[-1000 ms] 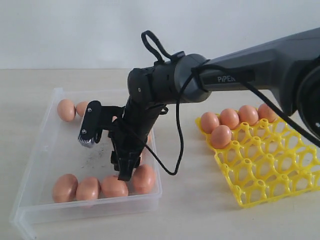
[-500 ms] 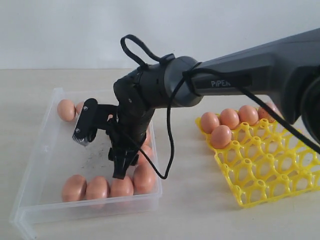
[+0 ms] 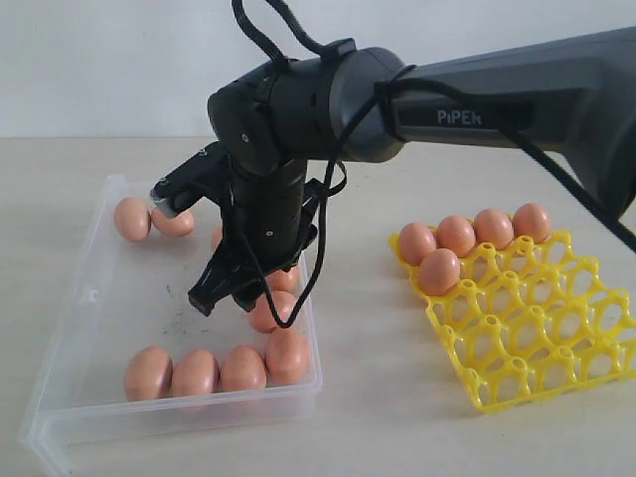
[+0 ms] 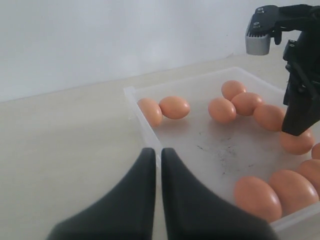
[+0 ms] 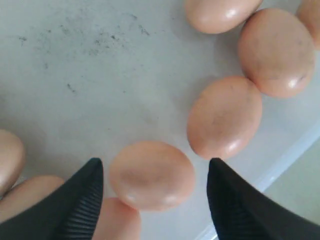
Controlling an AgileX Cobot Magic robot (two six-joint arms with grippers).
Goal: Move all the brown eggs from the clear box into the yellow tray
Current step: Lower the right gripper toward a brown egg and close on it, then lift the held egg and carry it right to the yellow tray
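Observation:
The clear box (image 3: 70, 328) stands on the left and holds several brown eggs (image 3: 195, 372) along its front, back and right side. My right gripper (image 3: 227, 296) reaches across into the box, pointing down, open. In the right wrist view its fingers (image 5: 82, 200) stand wide on either side of one egg (image 5: 151, 174) without touching it. More eggs (image 5: 226, 116) lie close beside it on the box floor (image 5: 100, 90). The yellow tray (image 3: 537, 338) on the right has several eggs (image 3: 439, 270) in its far-left cells. My left gripper (image 4: 156, 151) is shut and empty, held up away from the box.
The right arm (image 3: 517, 99) spans the space above the table between box and tray, with a loose black cable (image 3: 328, 268) hanging from it. The box's right wall (image 3: 310, 328) runs close to the targeted egg. Dark specks mark the box floor (image 3: 184, 318).
The right wrist has turned and the open gripper has shifted from over the front row of eggs back to an egg further in, by the right wall. The left gripper is unchanged.

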